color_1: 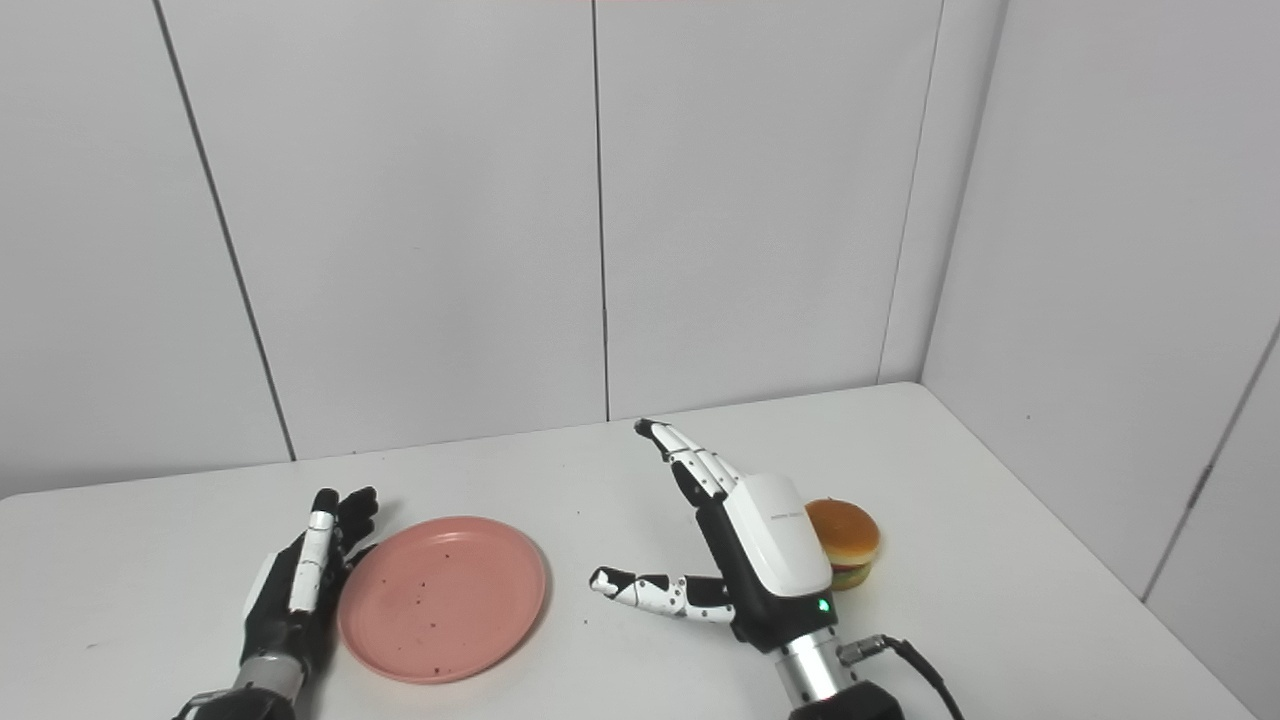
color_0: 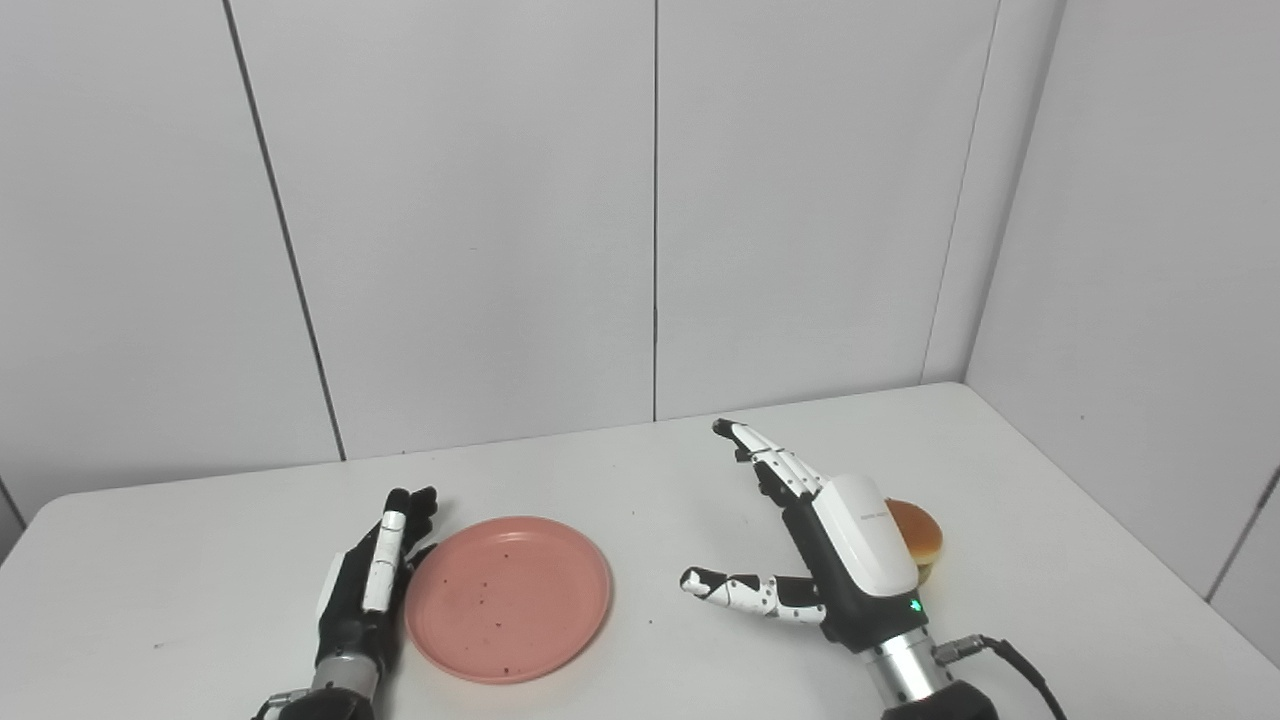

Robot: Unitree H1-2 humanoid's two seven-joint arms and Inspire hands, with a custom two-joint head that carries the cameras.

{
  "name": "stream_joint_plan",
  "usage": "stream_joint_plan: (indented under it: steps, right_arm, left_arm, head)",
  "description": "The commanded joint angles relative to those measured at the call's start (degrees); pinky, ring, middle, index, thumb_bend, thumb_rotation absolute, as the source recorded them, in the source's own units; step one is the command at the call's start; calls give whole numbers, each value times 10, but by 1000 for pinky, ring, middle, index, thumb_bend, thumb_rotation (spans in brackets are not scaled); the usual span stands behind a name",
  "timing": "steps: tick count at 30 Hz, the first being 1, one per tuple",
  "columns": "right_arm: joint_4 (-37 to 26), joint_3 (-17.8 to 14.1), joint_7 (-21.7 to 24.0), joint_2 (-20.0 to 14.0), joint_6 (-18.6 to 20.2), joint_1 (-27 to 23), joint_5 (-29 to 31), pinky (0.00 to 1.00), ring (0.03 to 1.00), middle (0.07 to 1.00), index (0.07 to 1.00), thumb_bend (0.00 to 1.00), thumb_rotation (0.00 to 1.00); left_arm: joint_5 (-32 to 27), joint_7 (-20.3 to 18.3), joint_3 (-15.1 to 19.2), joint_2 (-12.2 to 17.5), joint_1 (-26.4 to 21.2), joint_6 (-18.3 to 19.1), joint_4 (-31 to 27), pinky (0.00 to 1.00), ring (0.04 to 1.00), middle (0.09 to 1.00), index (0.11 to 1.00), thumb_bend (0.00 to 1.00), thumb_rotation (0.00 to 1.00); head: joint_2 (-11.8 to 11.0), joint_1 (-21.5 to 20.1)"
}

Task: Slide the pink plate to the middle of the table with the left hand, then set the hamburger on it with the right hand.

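Observation:
The pink plate (color_0: 508,597) lies flat on the white table, left of the table's middle, with dark crumbs on it. My left hand (color_0: 370,585) stands on edge right against the plate's left rim, fingers straight and together, holding nothing. The hamburger (color_1: 845,545) sits on the table right of centre; in the left eye view only part of its bun (color_0: 918,532) shows. My right hand (color_1: 745,555) hangs open just left of the hamburger, fingers stretched away from me and thumb pointing left. It does not touch the hamburger.
The white table (color_0: 640,470) is closed in by grey wall panels at the back and on the right. A black cable (color_0: 1010,660) runs from the right wrist. Bare tabletop lies between the plate and the right hand.

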Motion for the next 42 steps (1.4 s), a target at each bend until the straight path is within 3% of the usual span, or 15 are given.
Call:
stream_joint_plan:
  steps: [1,3,6,17,21,28,42]
  right_arm:
    - [-1,1,-28,-17,11,-27,-37,695,777,824,864,756,845]
    - [8,2,-36,-30,16,-37,-62,746,775,803,834,756,833]
    - [17,4,-39,-45,22,-48,-78,740,769,789,806,760,818]
    - [39,16,33,-109,81,-75,-147,802,796,778,713,819,880]
    - [46,15,68,-122,99,-76,-140,806,792,776,719,824,871]
    - [81,11,89,-135,121,-77,-124,785,771,771,746,824,864]
    - [157,12,84,-158,140,-102,-76,789,788,786,729,794,854]
  left_arm:
    - [4,-7,-1,7,-27,-7,-3,945,927,879,765,864,924]
    - [4,-7,-1,8,-28,-7,-1,929,923,882,765,871,925]
    - [6,-5,-1,9,-28,-7,-1,921,920,878,767,871,924]
    - [7,-5,-4,8,-25,-7,-2,955,926,872,764,861,925]
    - [6,-8,-4,8,-24,-6,-3,964,923,874,766,861,925]
    - [7,-7,-6,10,-24,-3,-4,961,923,876,774,859,932]
    - [7,-11,-8,11,-24,-3,-2,957,925,877,775,859,932]
  head:
    - [0,1]
    - [0,1]
    - [0,1]
    - [1,2]
    - [2,1]
    - [3,2]
    - [4,1]
